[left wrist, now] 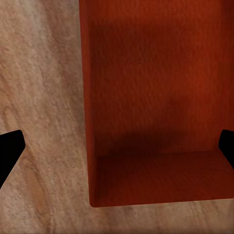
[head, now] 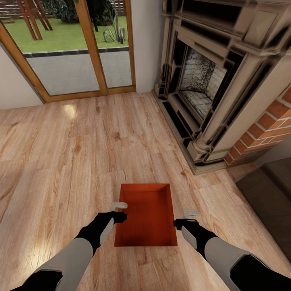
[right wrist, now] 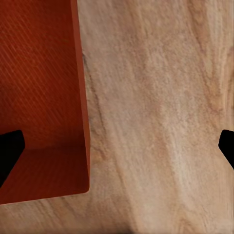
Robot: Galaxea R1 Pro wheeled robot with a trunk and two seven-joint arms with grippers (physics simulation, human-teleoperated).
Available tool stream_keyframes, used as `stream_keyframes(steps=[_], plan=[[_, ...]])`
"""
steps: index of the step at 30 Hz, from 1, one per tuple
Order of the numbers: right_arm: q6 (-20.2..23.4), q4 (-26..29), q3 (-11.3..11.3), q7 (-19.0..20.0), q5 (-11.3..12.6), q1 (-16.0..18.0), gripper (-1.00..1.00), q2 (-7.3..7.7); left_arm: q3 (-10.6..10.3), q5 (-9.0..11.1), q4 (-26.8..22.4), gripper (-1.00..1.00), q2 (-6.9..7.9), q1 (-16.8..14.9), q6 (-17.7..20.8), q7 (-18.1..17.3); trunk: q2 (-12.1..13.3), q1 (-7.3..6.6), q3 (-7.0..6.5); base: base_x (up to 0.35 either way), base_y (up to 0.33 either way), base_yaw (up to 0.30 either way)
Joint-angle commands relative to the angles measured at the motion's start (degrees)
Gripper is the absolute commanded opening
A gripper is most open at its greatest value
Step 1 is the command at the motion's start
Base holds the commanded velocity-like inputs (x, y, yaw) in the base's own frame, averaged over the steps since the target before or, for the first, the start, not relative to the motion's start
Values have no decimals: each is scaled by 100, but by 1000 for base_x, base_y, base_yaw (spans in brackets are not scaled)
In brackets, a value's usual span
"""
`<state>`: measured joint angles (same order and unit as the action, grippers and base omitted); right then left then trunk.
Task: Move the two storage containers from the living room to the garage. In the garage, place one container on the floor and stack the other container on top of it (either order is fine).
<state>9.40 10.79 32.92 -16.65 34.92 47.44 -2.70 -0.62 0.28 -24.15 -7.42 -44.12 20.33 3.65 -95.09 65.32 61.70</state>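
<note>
Storage container (head: 146, 214) on wood-plank floor (head: 68, 161) between both arms, fireplace (head: 210, 81) ahead right.

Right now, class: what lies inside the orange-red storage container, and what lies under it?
The storage container looks empty: only its ribbed bottom and walls show in the head and left wrist views. It sits on the wood-plank floor; the patch of floor beneath it is covered.

Beyond the wood planks

Stone-framed fireplace (head: 210, 81) at the right, red brick wall (head: 268, 125) beside it. Wood-framed glass door (head: 76, 52) at the far wall, opening on a lawn (head: 64, 36) with cactus (head: 115, 32) and red wooden frame (head: 34, 16). Dark low cabinet (head: 270, 202) at the right edge
</note>
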Motion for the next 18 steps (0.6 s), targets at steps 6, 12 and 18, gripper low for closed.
stream_keyframes(steps=[6, 12, 18], plan=[[30, 11, 52, -65, 25, 2, 100, -24, -9, -16, 3, 100, -5, 0, 33, 46, -82, 44, 39, 0, 0, 0], [-2, 15, 61, -82, 24, 2, 100, -39, -9, -29, 11, 100, 2, 0, 33, 47, -322, 175, 147, 0, 0, 0], [-134, 19, 65, -83, 16, 2, 100, -56, -16, -36, 17, 100, 5, 0, 33, 48, -563, 307, 255, 0, 0, 0]])
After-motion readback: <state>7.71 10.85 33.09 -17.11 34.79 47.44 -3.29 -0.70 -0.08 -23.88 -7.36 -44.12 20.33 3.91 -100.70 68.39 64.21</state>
